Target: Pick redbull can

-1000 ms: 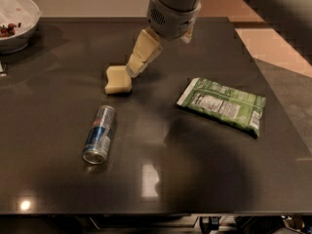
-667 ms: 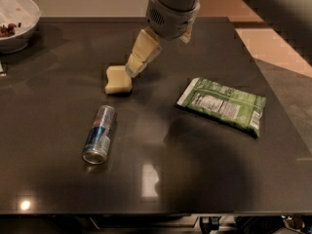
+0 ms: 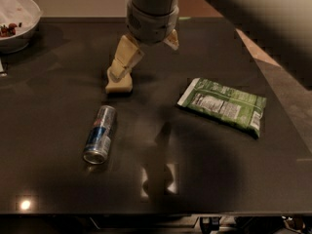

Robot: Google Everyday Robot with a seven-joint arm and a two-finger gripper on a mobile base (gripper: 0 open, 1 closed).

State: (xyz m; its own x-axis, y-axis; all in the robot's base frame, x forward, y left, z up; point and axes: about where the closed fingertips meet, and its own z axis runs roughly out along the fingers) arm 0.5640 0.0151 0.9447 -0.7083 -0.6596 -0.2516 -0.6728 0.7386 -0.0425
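Our gripper (image 3: 145, 57) is hanging over the far middle of the dark table (image 3: 219, 174), with its two fingers spread apart and grasping nothing. At the far left we are seeing a white bowl (image 3: 24, 38). Next, the redbull can (image 3: 100, 134) is lying on its side, near the front of the yellow sponge (image 3: 118, 85) and apart from the gripper. One fingertip is overlapping the sponge in view, well above the table. A green snack bag (image 3: 224, 106) is lying at the right.

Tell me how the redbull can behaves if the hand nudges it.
Lying on its side, the redbull can would probably roll sideways if nudged. Its shiny metal skin looks slick and likely dents under hard squeezing. The hand hovers open by the sponge, beyond the can.
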